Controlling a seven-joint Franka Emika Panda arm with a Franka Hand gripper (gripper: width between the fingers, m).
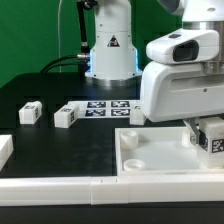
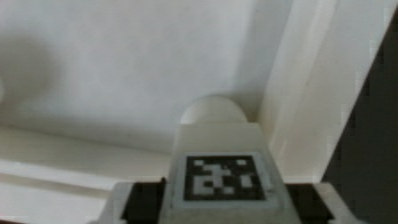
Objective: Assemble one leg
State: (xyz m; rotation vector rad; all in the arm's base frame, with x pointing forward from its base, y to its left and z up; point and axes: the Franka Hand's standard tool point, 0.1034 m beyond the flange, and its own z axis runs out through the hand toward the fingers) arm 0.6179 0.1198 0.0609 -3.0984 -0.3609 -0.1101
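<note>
At the far left edge of the exterior view, you see part of a white piece lying on the black tabletop. To its right, in the left-centre of the frame, two loose tagged white blocks and rest on the tabletop, apart from each other. Behind them, toward the centre, the marker board lies flat in front of the robot base. Along the bottom of the frame runs a long white rail. In the lower right, the large white panel lies flat, with a round socket at its near-left corner. At the right edge, the gripper is clenched on the leg, directly above the panel's right part. In the wrist view, the leg sits centred low in the frame with its tag facing the camera, its rounded end toward the panel's raised wall. You cannot tell whether it touches the panel.
</note>
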